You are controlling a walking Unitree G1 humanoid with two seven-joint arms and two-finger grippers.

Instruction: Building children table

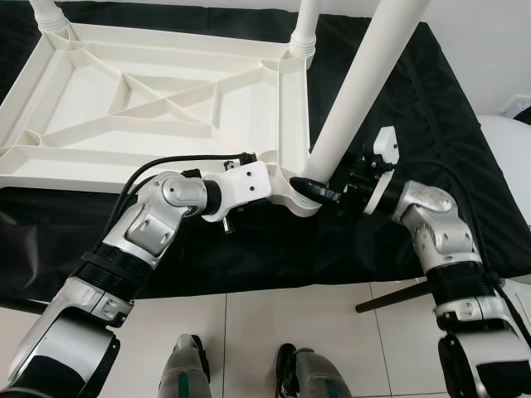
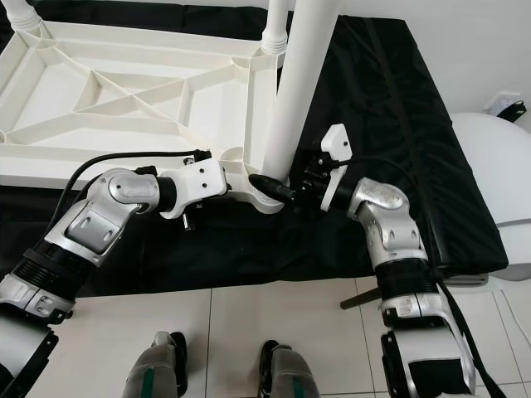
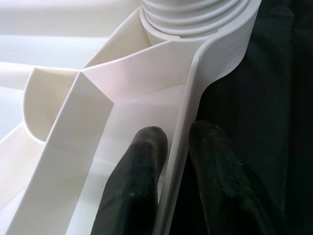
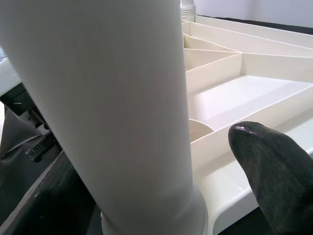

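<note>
A white plastic table top lies upside down on a black cloth, its ribs facing up. A long white leg stands tilted in the near right corner socket. My left gripper is shut on the table top's rim just beside that socket, one finger inside the rim and one outside. My right gripper is open at the base of the leg. One black finger stands a little off the leg, and the other is mostly hidden behind it.
Two more legs stand in the far sockets, one at the back left and one at the back right. The black cloth covers a low platform. A white rounded object sits at the right. My feet are on tiled floor.
</note>
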